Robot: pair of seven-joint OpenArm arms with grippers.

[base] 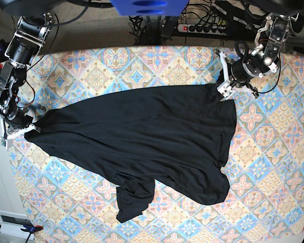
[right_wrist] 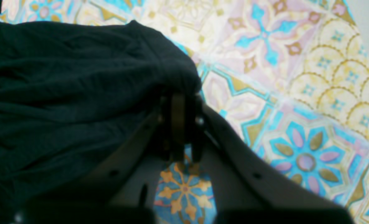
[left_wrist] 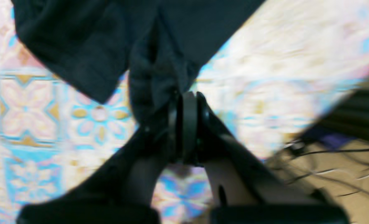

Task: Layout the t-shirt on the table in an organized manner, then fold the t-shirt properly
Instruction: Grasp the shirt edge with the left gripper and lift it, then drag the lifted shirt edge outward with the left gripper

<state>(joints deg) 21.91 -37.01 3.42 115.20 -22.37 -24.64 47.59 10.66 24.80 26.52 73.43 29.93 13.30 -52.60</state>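
Wrist views: both jaws pinch t-shirt (base: 142, 131).

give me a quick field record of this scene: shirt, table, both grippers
t-shirt: black, spread across the table, partly bunched near the bottom
table: pastel tile-pattern cloth
left gripper: shut on the t-shirt's edge, at the base view's upper right
right gripper: shut on the t-shirt's edge, at the base view's left
fold: not yet done

I see the t-shirt (base: 142, 136) spread on the table (base: 273, 177), right gripper (base: 29, 129) at its left end, left gripper (base: 224, 90) at its upper-right corner, power strip (base: 202, 28) behind the table.
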